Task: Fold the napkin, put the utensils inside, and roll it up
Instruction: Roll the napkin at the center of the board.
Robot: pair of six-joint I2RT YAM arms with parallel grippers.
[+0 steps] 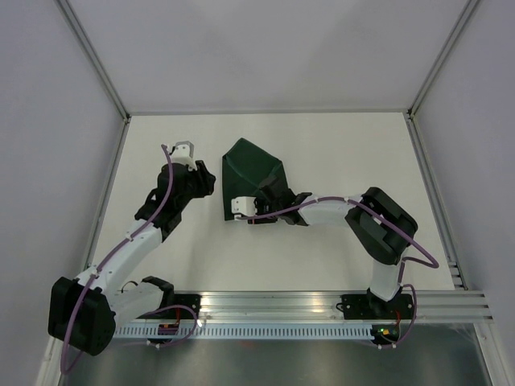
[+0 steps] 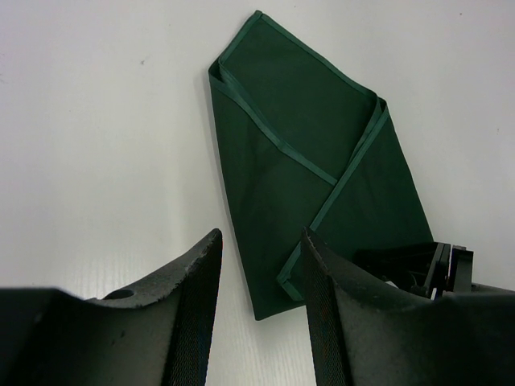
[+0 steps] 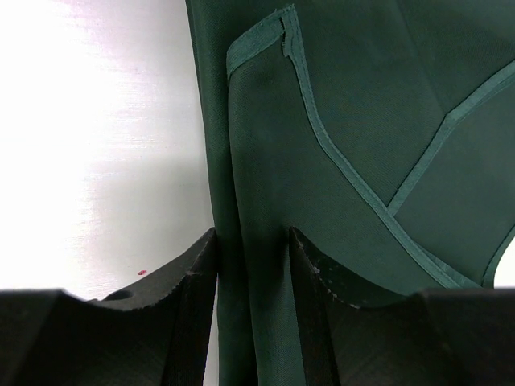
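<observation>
On the tabletop (image 1: 354, 145), a little toward 12 o'clock from centre, the napkin (image 1: 252, 169) lies folded flat, with two hemmed flaps crossing one over the other. No utensils are visible in any view.

At the napkin's 6 o'clock side, the right pincer (image 3: 252, 233) is narrowed onto a raised ridge of cloth just inside the edge. Fabric fills the gap between its fingers, but this is not yet judged a grip. The left pincer (image 2: 261, 235) stands half spread and holds nothing. It sits out at the napkin's 8 o'clock side, clear of the cloth.

Hazards:
- Nothing pins the napkin. A pull by the right pincer may drag the whole cloth across the smooth tabletop instead of turning one layer.
- The pinch may take several layers, so lifting could undo the crossed flaps.
- Both pincers sit near the napkin, so a careless approach by the left one risks contact.
- With the utensils out of sight, that step cannot be confirmed as ready.

Open room: bare tabletop runs wide toward 3 o'clock of the napkin, and less so toward 9 o'clock. The walls stand well apart from the cloth on both those sides.
</observation>
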